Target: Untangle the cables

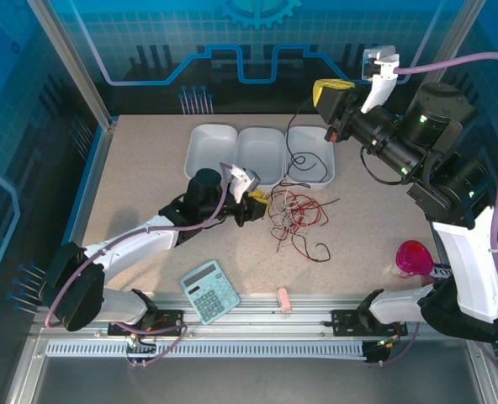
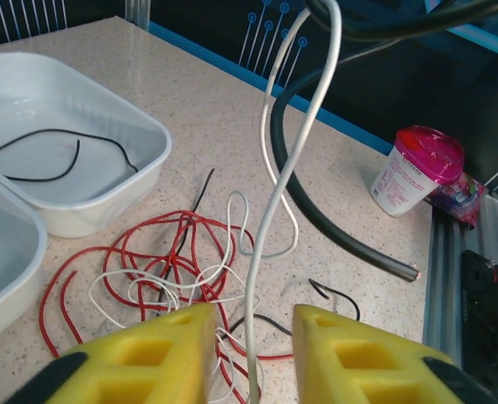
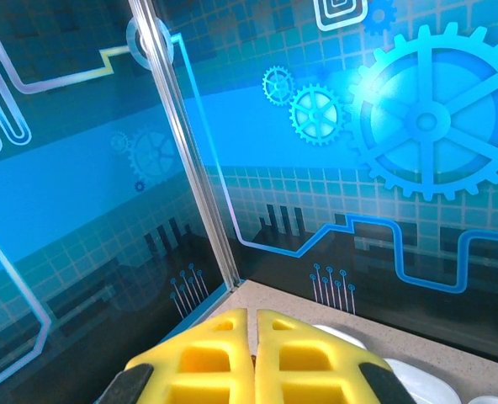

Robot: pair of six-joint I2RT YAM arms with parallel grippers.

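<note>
The cables [image 1: 295, 217] lie in a loose tangle of red, white and black strands on the table, in front of the white tray [image 1: 211, 139]. My left gripper [image 1: 262, 202] is held well above the table at the tangle's left edge. In the left wrist view its jaws [image 2: 253, 324] stand open over the cables [image 2: 161, 252], and a white strand [image 2: 274, 202] rises between the fingers without being pinched. My right gripper [image 1: 320, 93] is raised at the back right, shut [image 3: 249, 316]. A black cable [image 1: 288, 126] hangs from it down into the tray's right compartment [image 2: 55, 156].
The tray [image 2: 106, 198] has three compartments. A pink-lidded cup [image 1: 413, 257] [image 2: 417, 168] stands at the right edge. A calculator [image 1: 209, 290] and a small pink item [image 1: 283, 300] lie near the front rail. A thicker black cable [image 2: 333, 227] arcs close to the left wrist camera.
</note>
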